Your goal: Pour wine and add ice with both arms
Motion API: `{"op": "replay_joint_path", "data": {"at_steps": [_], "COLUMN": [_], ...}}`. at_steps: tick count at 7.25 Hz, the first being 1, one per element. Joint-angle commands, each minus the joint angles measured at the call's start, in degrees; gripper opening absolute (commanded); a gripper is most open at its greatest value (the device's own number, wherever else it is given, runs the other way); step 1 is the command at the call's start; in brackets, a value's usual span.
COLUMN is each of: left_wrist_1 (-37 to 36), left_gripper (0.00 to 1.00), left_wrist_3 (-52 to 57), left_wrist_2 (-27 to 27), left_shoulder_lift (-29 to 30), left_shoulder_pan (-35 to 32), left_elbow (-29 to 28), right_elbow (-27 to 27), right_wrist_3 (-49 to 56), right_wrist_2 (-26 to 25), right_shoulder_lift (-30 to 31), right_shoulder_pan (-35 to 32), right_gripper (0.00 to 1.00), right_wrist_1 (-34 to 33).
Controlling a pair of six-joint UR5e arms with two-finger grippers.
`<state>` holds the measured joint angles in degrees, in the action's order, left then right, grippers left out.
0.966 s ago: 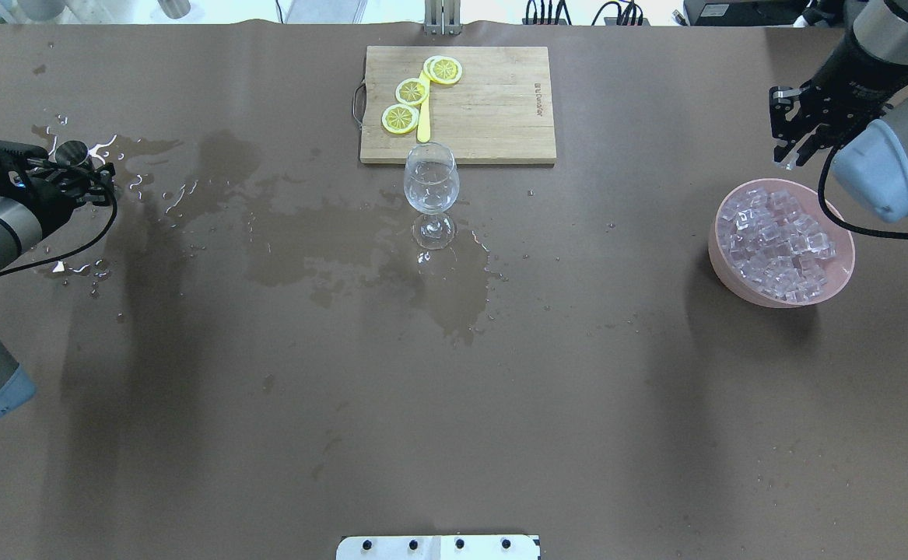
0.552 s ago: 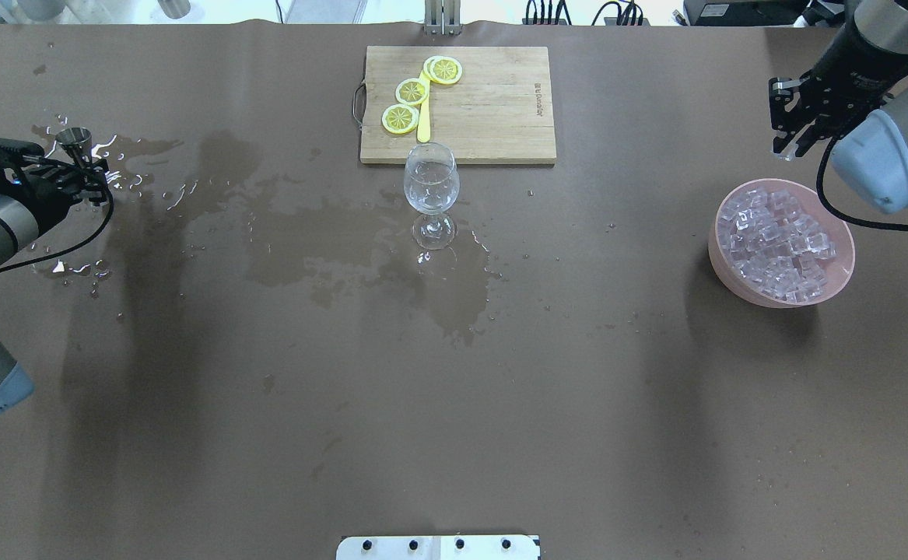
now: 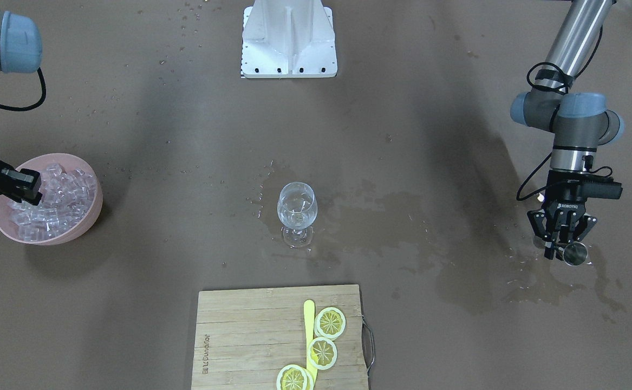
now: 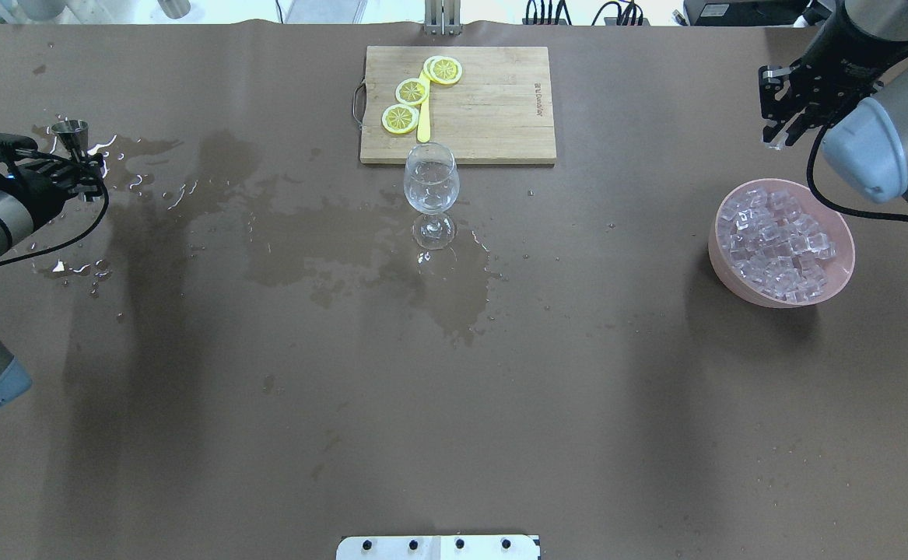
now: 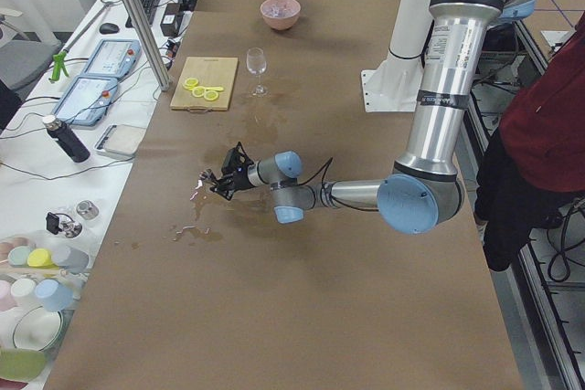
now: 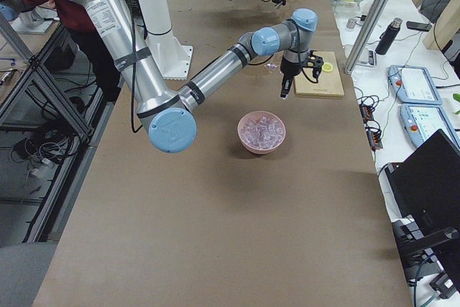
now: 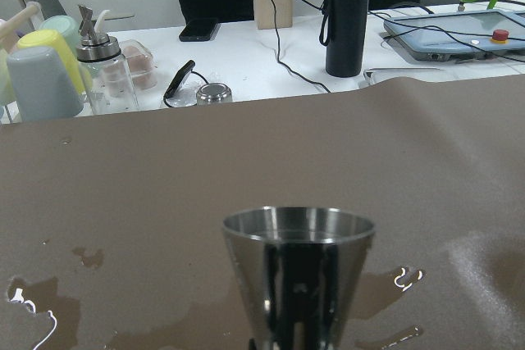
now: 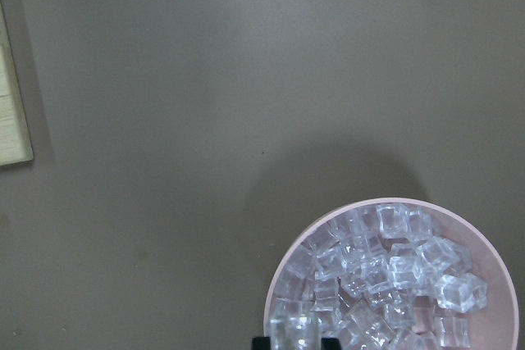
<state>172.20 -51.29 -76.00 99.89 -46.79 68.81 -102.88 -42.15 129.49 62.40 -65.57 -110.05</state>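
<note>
Clear stemmed wine glass (image 4: pixel 431 187) on brown bench (image 4: pixel 454 404) holds small amt of clear wine (image 3: pixel 295 218). Left gripper (image 3: pixel 560 246), well left of glass: jaws closed on steel jigger (image 3: pixel 574 253), held upright above bench. Right gripper (image 4: pixel 776 140), well right of glass: jaws clamped on clear ice cube (image 8: pixel 295 334), held high near pink round bowl (image 4: pixel 843 272), prob. for carry to glass.

ROBOTIQ stands in white on the left end effector (image 3: pixel 563 249) (the cutting board's (image 3: pixel 251 336) burnt-in stamp is unreadable).

Polished metal jigger (image 7: pixel 298 276) is gleaming, mirror-glossy; wine glass (image 4: pixel 431 183) and ice (image 4: pixel 780 243) are looking clear, shiny; cutting board (image 4: pixel 492 117) is showing matt wood; bowl (image 4: pixel 714 257) is looking smooth pink plastic; table cover (image 4: pixel 454 404) is looking matt, papery.
</note>
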Motion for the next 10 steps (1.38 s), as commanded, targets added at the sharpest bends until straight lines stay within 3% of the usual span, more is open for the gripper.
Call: {"op": "replay_joint_path", "data": {"at_steps": [1, 6, 8, 10], "left_wrist_1": [0.07, -2.12, -9.65, -12.23], "left_gripper": [0.0, 0.0, 0.0, 0.0], "left_wrist_3": [-0.3, -0.47, -0.3, -0.38], "left_wrist_2": [-0.03, -1.16, -2.93, -6.53], "left_shoulder_lift": [2.39, 13.63, 17.16, 22.42], "left_shoulder_pan": [-1.28, -1.55, -1.29, 1.07], "left_elbow": [0.71, 2.64, 7.71, 8.44], "right_elbow": [0.05, 0.05, -0.04, -0.04], "right_wrist_3": [-0.03, -0.03, 1.18, 3.39], "right_wrist_2": [0.06, 0.85, 0.76, 0.85], "right_shoulder_lift": [-1.93, -4.22, -4.4, -4.4], "right_shoulder_pan": [0.01, 0.01, -0.17, -0.96], "right_gripper": [0.25, 0.25, 0.26, 0.26], "right_wrist_1": [0.1, 0.54, 0.63, 0.45]}}
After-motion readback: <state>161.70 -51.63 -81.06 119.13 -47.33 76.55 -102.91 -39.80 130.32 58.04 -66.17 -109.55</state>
